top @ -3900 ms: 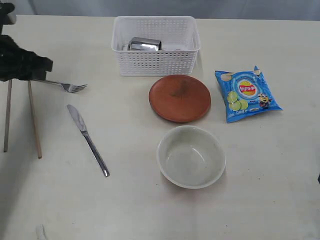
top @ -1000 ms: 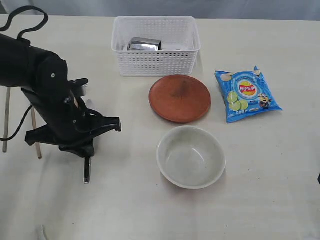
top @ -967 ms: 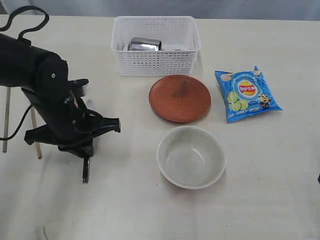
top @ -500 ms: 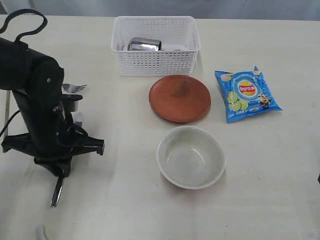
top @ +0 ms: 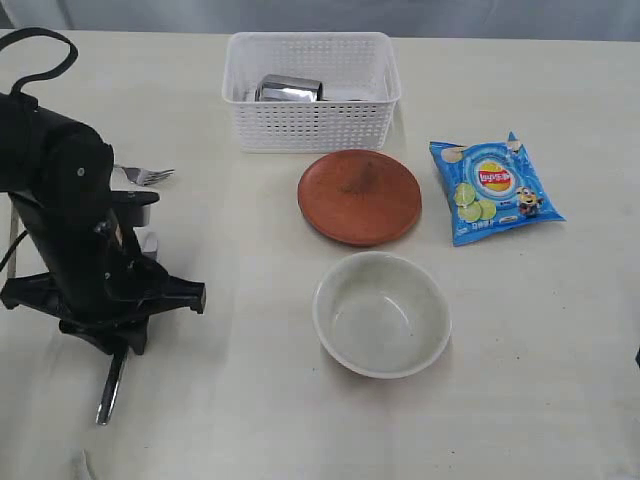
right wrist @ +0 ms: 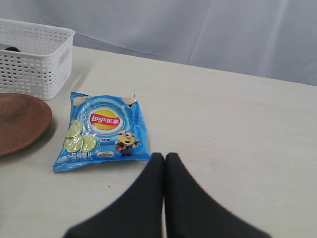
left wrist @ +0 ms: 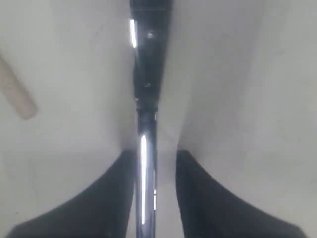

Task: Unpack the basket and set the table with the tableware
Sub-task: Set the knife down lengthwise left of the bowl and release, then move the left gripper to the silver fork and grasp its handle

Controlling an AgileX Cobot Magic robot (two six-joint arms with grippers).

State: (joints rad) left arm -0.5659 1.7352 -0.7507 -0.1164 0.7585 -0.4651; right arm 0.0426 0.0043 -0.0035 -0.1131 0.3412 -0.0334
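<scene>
Straddling the steel knife (left wrist: 146, 119), the left gripper (top: 112, 345) is the nearer one. Jaws partly apart, a gap beside the handle, no pinch visible. Knife lies flat on the pale table (top: 250, 430), lower left of frame, long axis near-vertical; slim, glossy, hard. Right gripper (right wrist: 164, 163) closed tight, empty.

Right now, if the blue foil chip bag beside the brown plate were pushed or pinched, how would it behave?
The blue foil chip bag looks puffed and lies flat, so it would probably slide across the table rather than tip. Its glossy film likely dents and slips under a pinch; a corner seam may grip better.
</scene>
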